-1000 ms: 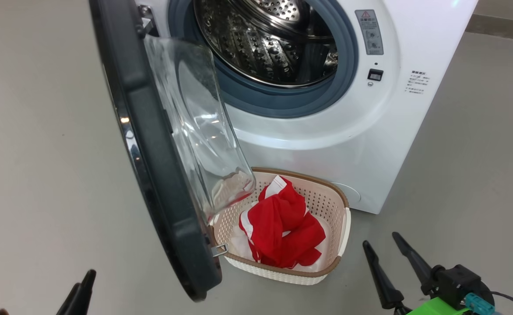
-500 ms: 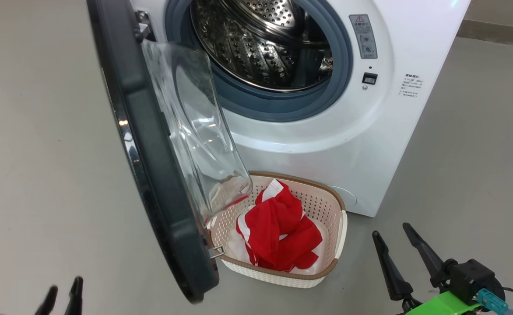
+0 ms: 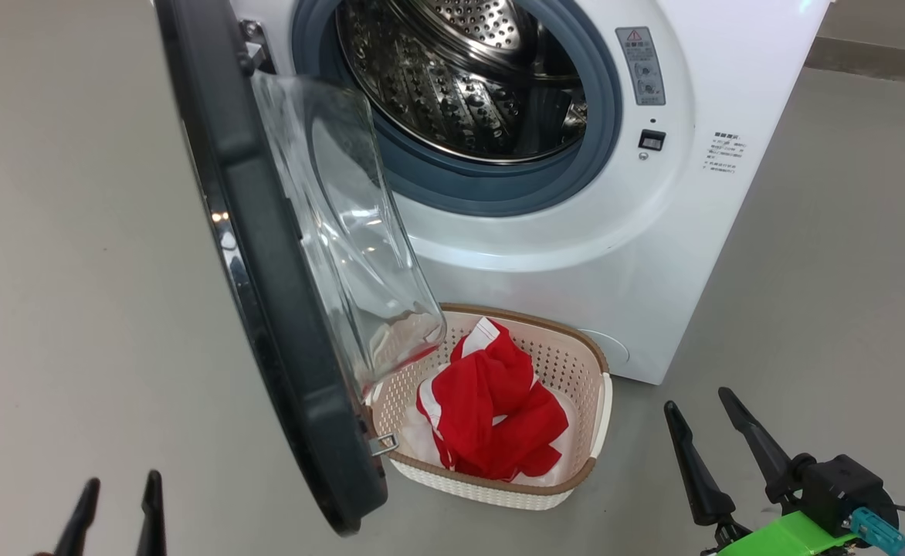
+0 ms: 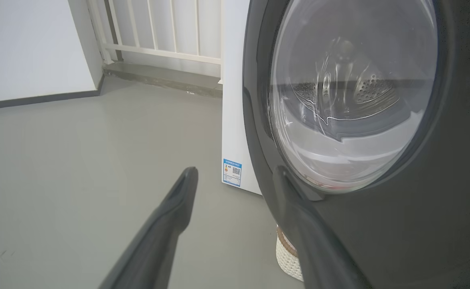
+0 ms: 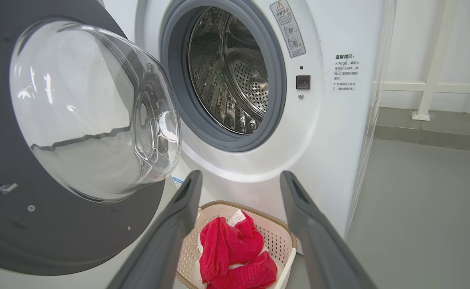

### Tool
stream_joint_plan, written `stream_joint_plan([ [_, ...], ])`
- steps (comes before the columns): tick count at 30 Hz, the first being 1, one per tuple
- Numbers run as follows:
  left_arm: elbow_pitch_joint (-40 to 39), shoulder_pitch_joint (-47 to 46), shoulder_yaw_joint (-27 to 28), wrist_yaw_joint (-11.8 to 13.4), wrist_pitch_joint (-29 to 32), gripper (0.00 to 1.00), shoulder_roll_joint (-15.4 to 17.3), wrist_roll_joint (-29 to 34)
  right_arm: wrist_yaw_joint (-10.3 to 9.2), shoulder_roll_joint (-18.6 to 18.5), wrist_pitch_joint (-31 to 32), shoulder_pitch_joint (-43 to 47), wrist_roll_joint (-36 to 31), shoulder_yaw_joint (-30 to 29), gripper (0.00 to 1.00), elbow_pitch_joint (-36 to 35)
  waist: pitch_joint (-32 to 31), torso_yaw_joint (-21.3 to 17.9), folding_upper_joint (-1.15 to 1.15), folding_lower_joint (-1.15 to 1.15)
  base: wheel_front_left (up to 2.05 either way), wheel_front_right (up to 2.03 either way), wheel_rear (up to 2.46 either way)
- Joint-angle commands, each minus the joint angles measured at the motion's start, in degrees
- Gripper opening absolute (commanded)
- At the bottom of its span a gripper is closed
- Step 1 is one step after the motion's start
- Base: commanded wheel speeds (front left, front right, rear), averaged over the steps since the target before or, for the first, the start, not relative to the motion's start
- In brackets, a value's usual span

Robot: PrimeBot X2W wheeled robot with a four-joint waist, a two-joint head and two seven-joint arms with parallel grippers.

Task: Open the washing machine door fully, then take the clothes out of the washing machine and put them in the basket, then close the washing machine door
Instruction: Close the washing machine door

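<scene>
The left hand (image 3: 120,494) sits at the lower left of the head view, its two dark fingers spread wide with nothing between them. In its own wrist view the finger on the right overlaps the black outer rim of the washing machine door (image 3: 267,255); whether it touches cannot be told. The right hand (image 3: 696,399), low at the right, is just as wide apart and empty, above bare grey floor (image 3: 808,309) near the basket (image 3: 491,492). The door stands swung out between the two hands, and its clear glass bowl (image 3: 344,232) overhangs the basket's left side and hides part of it. The clothes (image 3: 491,409) lie bunched in the basket, which stands on the floor close before the washing machine (image 3: 638,247), below its open mouth. Inside the grey rubber ring (image 3: 499,193), the steel drum (image 3: 460,77) shows bare perforated metal. The left wrist view gives the door's outer face, a small blue label (image 4: 232,172) low on the machine's front and a white railing (image 4: 163,24) behind. The right wrist view gives the door's inner face and the depth of the drum.
</scene>
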Motion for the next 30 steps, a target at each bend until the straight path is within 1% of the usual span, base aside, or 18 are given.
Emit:
stream_joint_plan([
  [1, -0.77, -0.39, 2.66, -0.31, -0.68, 1.00, 0.03, 0.70, 0.36, -0.49, -0.37, 0.02, 0.09, 0.92, 1.00, -1.01, -0.07, -0.02, 0.00, 0.00, 0.00, 0.00, 0.00],
  [4, 0.43, -0.25, 2.75, -0.31, -0.68, 1.00, -0.78, 1.38, 0.36, -0.36, -0.37, 0.35, 0.07, 0.80, 1.00, -0.64, -0.05, -0.02, 0.00, 0.00, 0.00, 0.00, 0.00],
  [9, 0.49, -0.88, 3.20, -0.31, -0.68, 1.00, -0.86, 1.21, 0.36, -0.30, -0.37, 0.23, -0.04, 0.63, 1.00, -0.62, 0.30, -0.15, 0.00, 0.00, 0.00, 0.00, 0.00],
  [16, -0.50, -2.20, 3.00, -0.31, -0.69, 1.00, -0.65, -3.75, 0.36, -0.24, -0.37, -0.21, -0.16, 0.44, 1.00, -0.53, 0.52, -0.33, 0.00, 0.00, 0.00, 0.00, 0.00],
  [17, -0.88, -2.50, 3.04, -0.31, -0.69, 0.87, -0.61, -4.97, 0.36, -0.20, -0.37, -0.23, -0.20, 0.45, 1.00, -0.55, 0.56, -0.37, 0.00, 0.00, 0.00, 0.00, 0.00],
  [18, -1.36, -2.83, 2.97, -0.31, -0.69, 0.48, -0.58, -6.50, 0.36, -0.14, -0.37, -0.25, -0.25, 0.47, 1.00, -0.56, 0.57, -0.43, 0.00, 0.00, 0.00, 0.00, 0.00],
  [19, -1.87, -3.13, 2.79, -0.31, -0.69, 0.36, -0.50, -8.25, 0.36, -0.08, -0.37, -0.25, -0.27, 0.48, 1.00, -0.55, 0.54, -0.47, 0.00, 0.00, 0.00, 0.00, 0.00],
  [20, -2.35, -3.35, 2.53, -0.31, -0.69, 0.00, -0.23, -9.82, 0.36, -0.01, -0.37, -0.24, -0.28, 0.50, 1.00, -0.55, 0.56, -0.54, 0.00, 0.00, 0.00, 0.00, 0.00],
  [23, -3.81, -4.05, -0.02, -0.31, -0.69, 0.00, 0.97, -16.62, 0.36, 0.18, -0.37, -0.28, -0.25, 0.61, 1.00, -0.48, 0.57, -0.83, 0.00, 0.00, 0.00, 0.00, 0.00],
  [24, -3.81, -4.05, -0.02, -0.31, -0.69, 0.00, 0.97, -16.62, 0.36, 0.18, -0.37, -0.28, -0.25, 0.61, 1.00, -0.48, 0.57, -0.83, 0.00, 0.00, 0.00, 0.00, 0.00],
  [25, -4.26, -4.25, -0.88, -0.31, -0.69, 0.00, 1.52, -19.38, 0.36, 0.24, -0.37, -0.33, -0.24, 0.68, 1.00, -0.45, 0.61, -0.97, 0.00, 0.00, 0.00, 0.00, 0.00],
  [27, -4.97, -4.80, -2.63, -0.31, -0.69, 0.00, 2.50, -26.79, 0.36, 0.38, -0.37, -0.56, -0.23, 0.93, 1.00, -0.40, 0.80, -1.38, 0.00, 0.00, 0.00, 0.00, 0.00],
  [30, -6.45, -5.27, -9.21, -0.31, -0.69, 0.00, 6.70, -37.64, 0.36, 0.59, -0.37, -1.00, -0.15, 1.18, 1.00, -0.38, 1.13, -2.21, 0.00, 0.00, 0.00, 0.00, 0.00],
])
